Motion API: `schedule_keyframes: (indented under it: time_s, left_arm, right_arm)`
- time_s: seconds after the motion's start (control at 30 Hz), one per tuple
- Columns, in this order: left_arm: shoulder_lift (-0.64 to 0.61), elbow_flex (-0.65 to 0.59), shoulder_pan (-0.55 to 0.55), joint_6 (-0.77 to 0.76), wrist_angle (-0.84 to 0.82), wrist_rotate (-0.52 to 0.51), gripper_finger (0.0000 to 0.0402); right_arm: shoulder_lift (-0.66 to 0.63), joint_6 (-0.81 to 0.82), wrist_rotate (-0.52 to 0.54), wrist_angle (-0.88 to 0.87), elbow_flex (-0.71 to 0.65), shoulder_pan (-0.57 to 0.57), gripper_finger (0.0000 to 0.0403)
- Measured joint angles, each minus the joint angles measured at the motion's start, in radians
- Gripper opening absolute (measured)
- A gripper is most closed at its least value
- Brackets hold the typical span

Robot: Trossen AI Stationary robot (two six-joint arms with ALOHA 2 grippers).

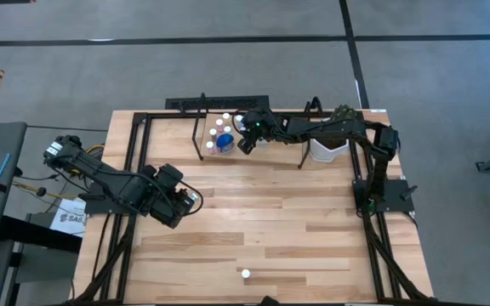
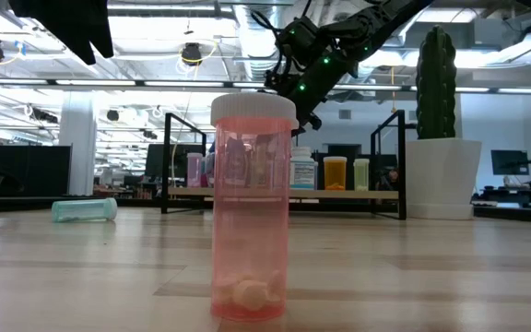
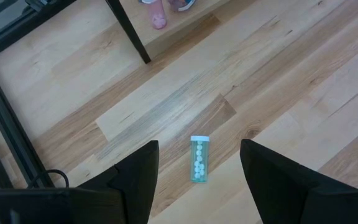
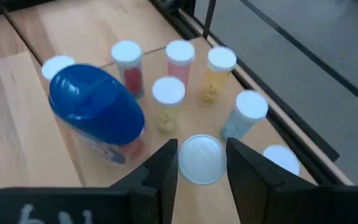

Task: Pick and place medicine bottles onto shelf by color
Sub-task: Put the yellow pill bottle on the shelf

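Most medicine bottles point(image 4: 166, 93) already stand on the shelf point(image 1: 201, 136), the right gripper point(image 4: 201, 163) holds another white-capped one above it, while the left gripper point(image 3: 197, 180), jaws open, hovers over a teal bottle point(image 3: 199, 159) lying on the table point(image 1: 262, 221), and a pink bottle point(image 2: 252, 207) waits.

Pink translucent bottle point(image 2: 253, 207) with white cap, teal bottle point(image 3: 199, 159) lying on pale wood table point(image 1: 270, 229), big blue bottle point(image 4: 97, 113), black-framed shelf point(image 1: 196, 134).

Our right gripper point(image 4: 201, 163) is extended far forward, jaws clamped around a load; left gripper point(image 3: 197, 180) hangs high, jaws apart.
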Motion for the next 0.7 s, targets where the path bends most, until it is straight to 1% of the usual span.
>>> schedule_keyframes:
  time_s: [0.13, 0.3, 0.5, 0.7]
  left_arm:
    - [0.000, 0.000, 0.000, 0.004, 0.000, 0.000, 0.0214]
    - [0.000, 0.000, 0.000, 0.003, 0.000, 0.000, 0.0214]
    - [0.000, 0.000, 0.000, 0.004, 0.000, 0.000, 0.0214]
    - [0.000, 0.000, 0.000, 0.003, -0.001, 0.004, 0.0214]
  right_arm:
    - [0.001, -0.007, 0.000, 0.008, 0.000, -0.015, 0.0144]
    - [0.039, -0.009, -0.005, 0.002, -0.001, -0.016, 0.0144]
    - [0.097, -0.009, -0.008, 0.006, 0.050, -0.005, 0.0142]
    - [0.098, -0.009, -0.007, -0.003, 0.064, -0.006, 0.0148]
